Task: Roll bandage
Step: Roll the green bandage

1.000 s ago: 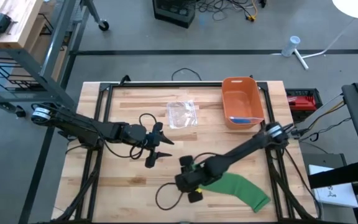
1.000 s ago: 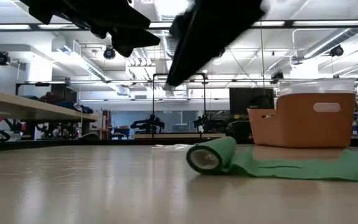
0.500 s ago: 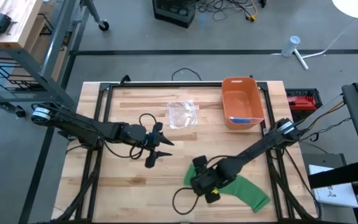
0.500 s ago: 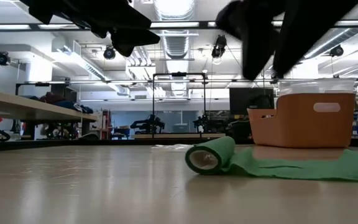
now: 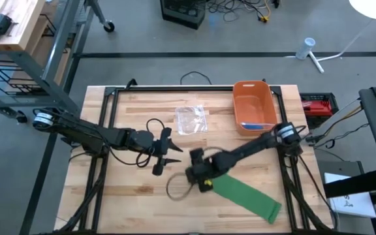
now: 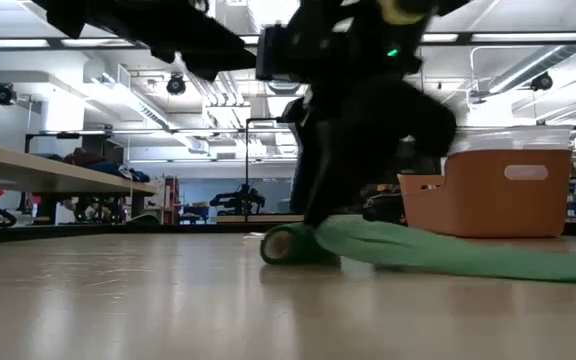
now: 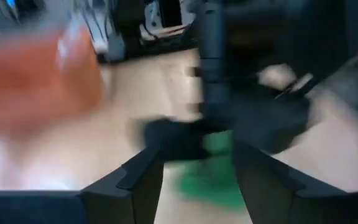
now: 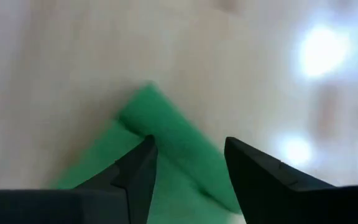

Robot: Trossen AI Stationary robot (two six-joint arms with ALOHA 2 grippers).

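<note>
The green bandage [image 5: 243, 197] lies on the table at the near right as a straight strip. Its rolled end [image 6: 288, 245] points toward the table's middle. My right gripper [image 5: 200, 176] is open and comes down slanting right over that rolled end. In the right wrist view its two fingers stand either side of the green roll [image 8: 166, 134]. My left gripper [image 5: 167, 160] hovers open above the table, to the left of the roll, with nothing between its fingers. My right gripper meets the bandage's rolled end [image 8: 143, 127] with open fingers, slanting down from the table's right. One finger [image 8: 135, 165] lies against the green. The exact place of touch is blurred and covered by the gripper. The roll rests on the table, with the strip trailing toward the near right.
An orange bin [image 5: 253, 108] stands at the far right. A clear plastic bag [image 5: 191, 119] lies at the far middle. Black cable loops [image 5: 152, 124] lie by the left gripper and beside the roll [image 5: 178, 189]. Bare wood lies along the near left.
My right gripper swung toward the table's near right, then came back toward the left and far side and sank onto the roll. The rolled end has slid toward the left. The strip behind it, formerly a wide curve, now lies straight.
</note>
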